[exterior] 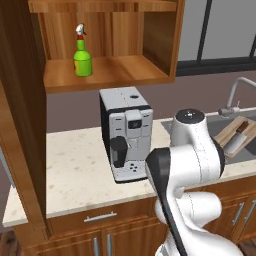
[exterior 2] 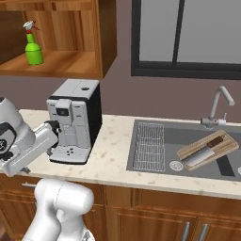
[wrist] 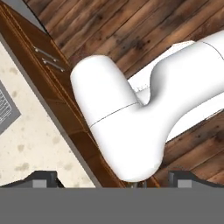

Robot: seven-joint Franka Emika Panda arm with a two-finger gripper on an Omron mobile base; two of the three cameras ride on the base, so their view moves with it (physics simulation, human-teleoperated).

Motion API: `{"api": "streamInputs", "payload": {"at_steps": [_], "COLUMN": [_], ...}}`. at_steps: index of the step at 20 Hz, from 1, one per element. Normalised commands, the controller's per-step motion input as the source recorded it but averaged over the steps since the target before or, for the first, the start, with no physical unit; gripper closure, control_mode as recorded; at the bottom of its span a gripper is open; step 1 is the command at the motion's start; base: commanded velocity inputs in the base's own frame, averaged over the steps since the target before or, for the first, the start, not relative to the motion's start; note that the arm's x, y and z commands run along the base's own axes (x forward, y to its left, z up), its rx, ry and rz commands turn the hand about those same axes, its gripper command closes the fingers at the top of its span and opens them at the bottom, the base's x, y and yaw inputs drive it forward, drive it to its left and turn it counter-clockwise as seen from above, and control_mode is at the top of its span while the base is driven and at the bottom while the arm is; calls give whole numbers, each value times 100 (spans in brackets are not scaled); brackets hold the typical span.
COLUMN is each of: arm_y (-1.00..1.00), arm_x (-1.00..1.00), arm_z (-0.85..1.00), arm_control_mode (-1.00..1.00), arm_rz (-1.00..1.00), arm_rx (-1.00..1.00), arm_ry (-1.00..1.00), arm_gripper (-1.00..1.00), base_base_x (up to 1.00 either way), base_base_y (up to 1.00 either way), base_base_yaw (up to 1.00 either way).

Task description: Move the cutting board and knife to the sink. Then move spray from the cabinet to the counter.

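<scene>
The cutting board (exterior 2: 208, 149) and knife (exterior 2: 203, 154) are already lying in the sink (exterior 2: 188, 134), right of the coffee machine (exterior 2: 75, 120). The spray (exterior: 82, 57) is standing on the cabinet (exterior: 107, 70) shelf above that machine, awaiting pickup. The hand (wrist: 111, 177) is hanging wide open, empty, needing to reach up.

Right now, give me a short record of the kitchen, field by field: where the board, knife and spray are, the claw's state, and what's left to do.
cutting board: lies tilted in the sink, right basin
knife: rests on the cutting board
spray: upright on the cabinet shelf
coffee machine: on the counter, below the cabinet
claw: open, holding nothing, pointed down toward the floor
done: board and knife in the sink
left: spray to the counter
</scene>
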Motion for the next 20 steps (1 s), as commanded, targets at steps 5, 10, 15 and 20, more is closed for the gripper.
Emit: {"api": "streamInputs", "payload": {"at_steps": [5, 10, 15, 20], "arm_y": [-4, 9, 92, 97], "arm_x": [-33, -26, -45, -45], "arm_z": [22, 36, 29, 32], "arm_control_mode": [-100, -100, -100, -100], "arm_rz": [0, -2, -33, -54], "arm_rx": [37, 40, 20, 15], "arm_ry": [-39, -52, -54, -41], "arm_gripper": [-100, -100, -100, -100], "base_base_x": [0, 0, 0, 0], "base_base_y": [0, 0, 0, 0], "base_base_yaw": [0, 0, 0, 0]}}
